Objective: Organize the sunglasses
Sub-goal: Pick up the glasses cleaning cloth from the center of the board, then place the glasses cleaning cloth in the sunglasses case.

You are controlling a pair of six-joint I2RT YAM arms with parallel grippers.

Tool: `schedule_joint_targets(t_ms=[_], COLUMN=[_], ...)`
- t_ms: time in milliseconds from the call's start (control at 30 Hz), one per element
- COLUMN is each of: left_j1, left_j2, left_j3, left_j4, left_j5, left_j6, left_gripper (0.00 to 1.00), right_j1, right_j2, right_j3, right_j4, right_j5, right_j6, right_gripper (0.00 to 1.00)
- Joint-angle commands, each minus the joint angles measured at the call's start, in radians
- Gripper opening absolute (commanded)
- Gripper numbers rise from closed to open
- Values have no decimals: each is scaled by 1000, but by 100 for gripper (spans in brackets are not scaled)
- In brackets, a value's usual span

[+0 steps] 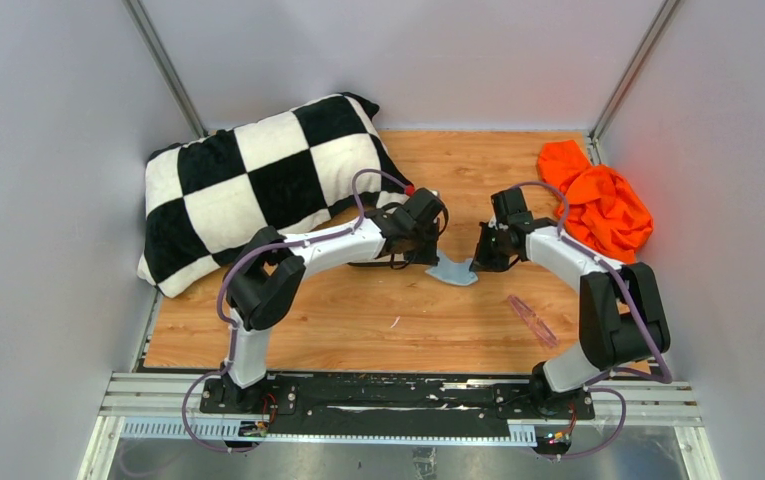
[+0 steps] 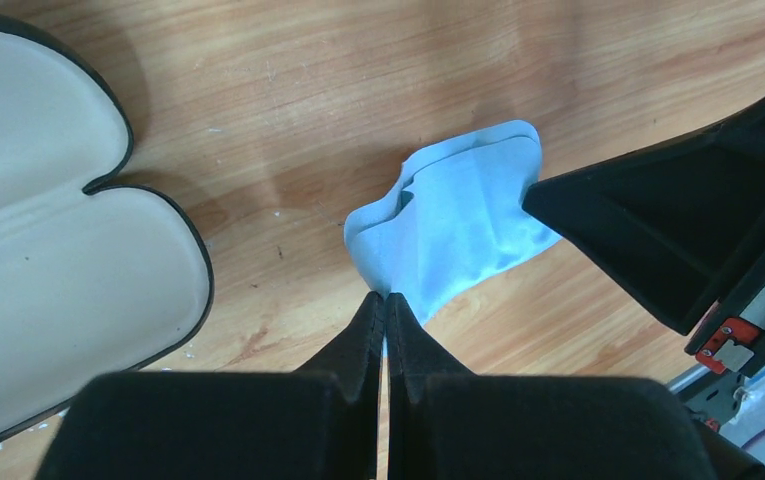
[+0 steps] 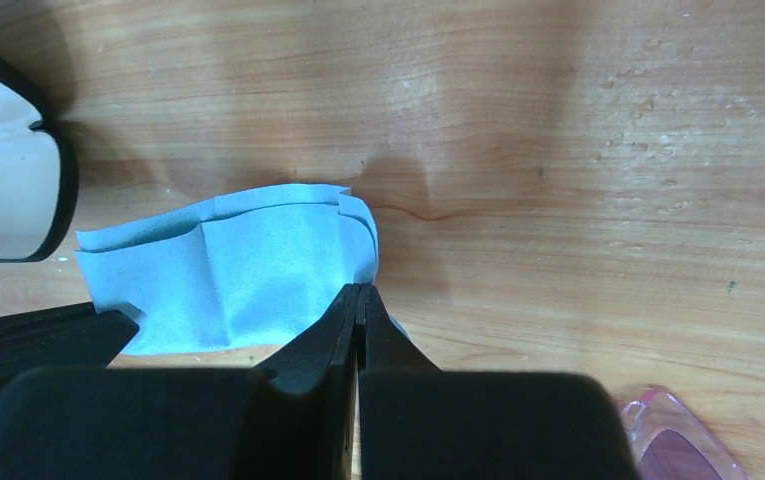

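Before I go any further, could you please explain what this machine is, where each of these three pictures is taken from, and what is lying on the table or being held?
This is a robot with two arms fixed at the near edge of a wooden table. One picture looks down from above. The other two come from cameras on the wrists, so each shows its own black fingers. The left gripper and the right gripper are both shut, each apparently pinching an edge of the blue cloth. Beside it lies an open glasses case, its visible lining bare. The pink sunglasses lie untouched near the right arm. A checked pillow and an orange garment sit at the back.
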Motion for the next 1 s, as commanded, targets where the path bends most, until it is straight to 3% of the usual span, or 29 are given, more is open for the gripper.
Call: schedule_joint_targets(t_ms=[0, 567, 967], left_j1=[16, 84, 202], left_j2=[-49, -146, -259], left_j3=[7, -27, -153], left_j4=[-6, -37, -95], left_j5=[-1, -2, -41], left_j6=[11, 54, 130], left_gripper=[0, 0, 0], right_j1=[18, 91, 245], right_j2=[-32, -9, 206], right_j3=[38, 166, 423], right_j4=[-38, -57, -63], right_j5=[-17, -15, -38], right_j6=[19, 39, 45], right_gripper=[0, 0, 0])
